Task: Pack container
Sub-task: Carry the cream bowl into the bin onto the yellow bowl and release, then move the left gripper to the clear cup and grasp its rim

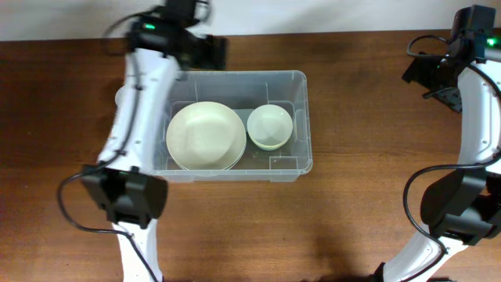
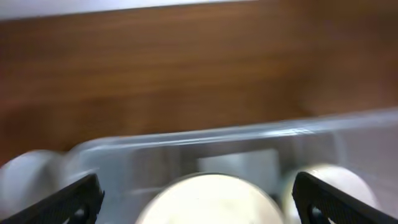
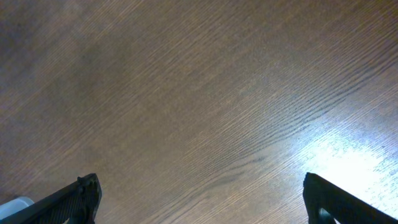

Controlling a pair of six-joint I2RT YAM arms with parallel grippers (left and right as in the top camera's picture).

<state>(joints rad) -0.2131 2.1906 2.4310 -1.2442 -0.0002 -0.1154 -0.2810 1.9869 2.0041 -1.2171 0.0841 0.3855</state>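
Container: clear bin standing upright on the wooden table, near the middle and somewhat toward the left arm's side. It holds a large cream dish in its left part and a small cream bowl just beside it on the right; whether the two touch cannot be told. Left arm: it rises from its base near the table's front edge and stretches along the container's left end, its white link overlapping that wall in the overhead view. Left gripper: sits at the container's far left corner, above the rim. The left wrist view is blurred, but both fingers stand at opposite edges of the picture, spread wide and holding nothing, with the container's clear wall and pale dishes beyond them. Right arm: reaches from its base at the front right toward the far right corner, well apart from the container. Right gripper: fingers spread wide over bare wood, nothing between them.
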